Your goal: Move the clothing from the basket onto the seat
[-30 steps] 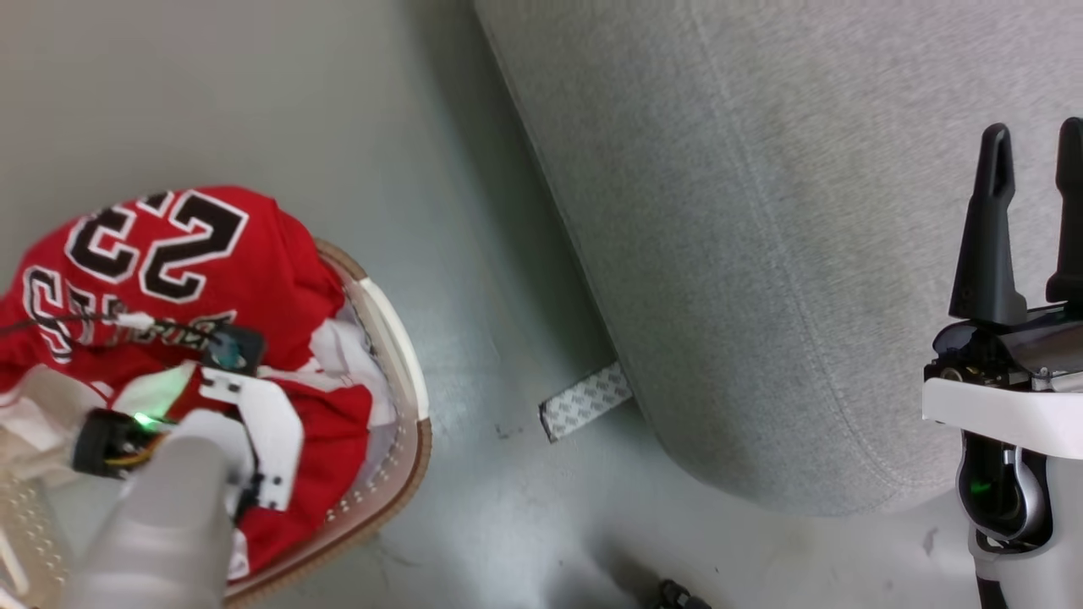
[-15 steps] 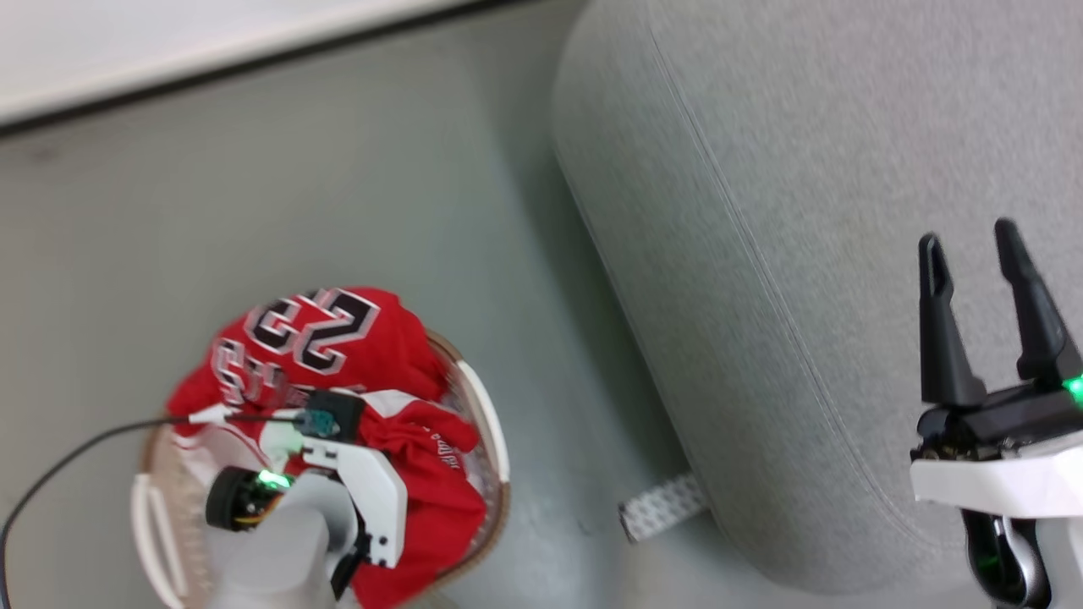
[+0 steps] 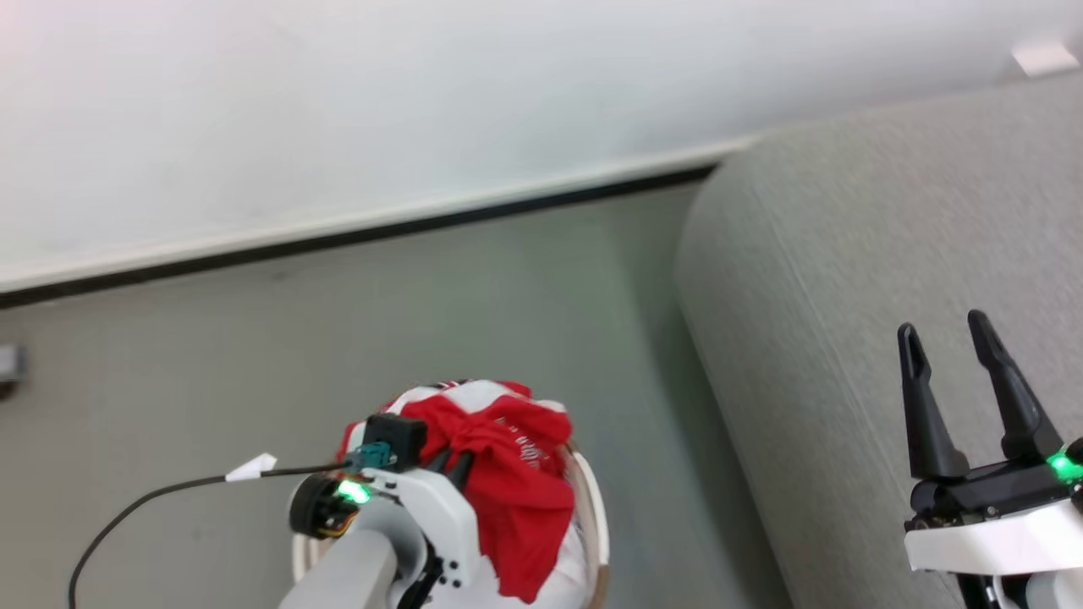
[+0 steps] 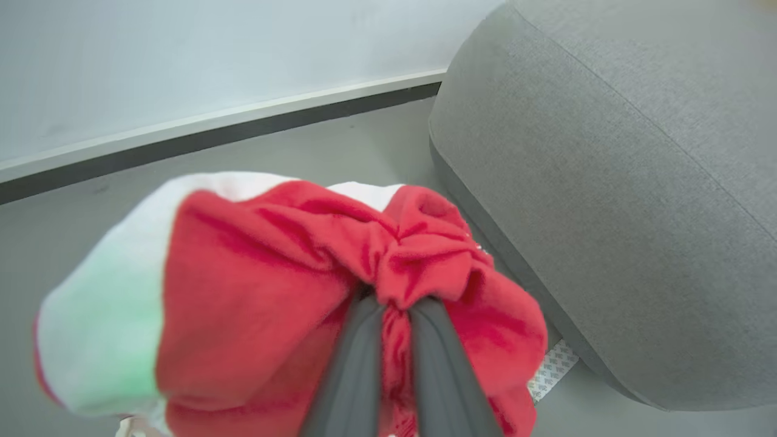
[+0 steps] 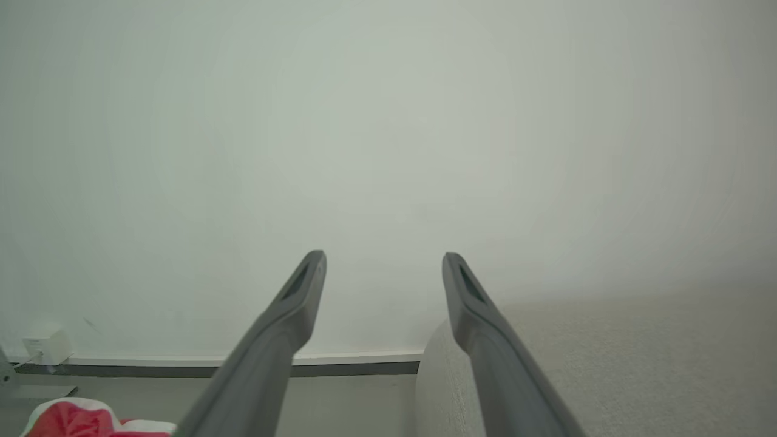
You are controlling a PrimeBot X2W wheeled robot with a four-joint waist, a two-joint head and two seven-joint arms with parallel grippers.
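Note:
The clothing [image 3: 516,482] is a bunch of red cloth with white trim, lifted and drooping over the basket [image 3: 594,512], whose cream rim shows at the bottom edge. My left gripper [image 3: 450,462] is shut on it. In the left wrist view the gripper [image 4: 394,303] pinches a red fold of the clothing [image 4: 267,273], with the cloth hiding the fingertips. The seat [image 3: 846,296], a light-grey sofa, lies to the right, also seen from the left wrist as the seat [image 4: 607,152]. My right gripper [image 3: 942,326] stands open above the seat, with nothing between its fingers [image 5: 303,291].
A white wall [image 3: 423,101] with a dark skirting line stands behind the grey floor [image 3: 338,321]. A patterned tape strip [image 4: 552,367] lies at the sofa's foot. A black cable [image 3: 152,499] trails from my left wrist. A small white box [image 5: 45,346] sits low on the wall.
The head camera has swung up to take in the wall. My left gripper has risen with the red cloth bunched in it. The right gripper stays open.

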